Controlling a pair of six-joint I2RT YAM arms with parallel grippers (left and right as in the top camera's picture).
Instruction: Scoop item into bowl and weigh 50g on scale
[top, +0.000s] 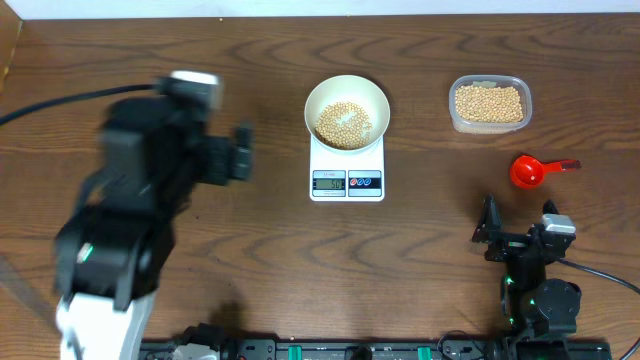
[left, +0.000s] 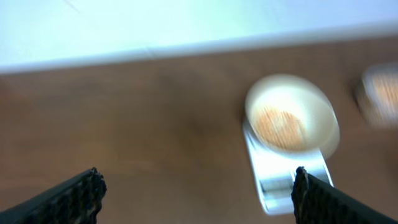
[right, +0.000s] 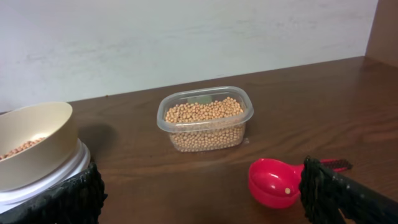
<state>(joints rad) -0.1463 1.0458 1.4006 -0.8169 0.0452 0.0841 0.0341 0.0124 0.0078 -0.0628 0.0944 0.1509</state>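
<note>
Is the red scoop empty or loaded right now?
Nearly empty: the red scoop lies upright, with only one bean showing in its cup.

Left of the scale (top: 346, 183), bare table (top: 400, 260) runs as far as the left arm (top: 140, 200), which looms over most of that side; a gap shows between its tip and the scale. The bowl (top: 316, 95) sits on top of the scale and covers its platform, leaving only the display strip open from above. Right of the scale there is an open lane before the tub (top: 488, 129), well off to the right and level with the bowl. The red scoop (top: 530, 170) lies just in front of the tub. The right arm (top: 530, 260) sits nearer the front edge. Directly in front of the scale the wood is open.
</note>
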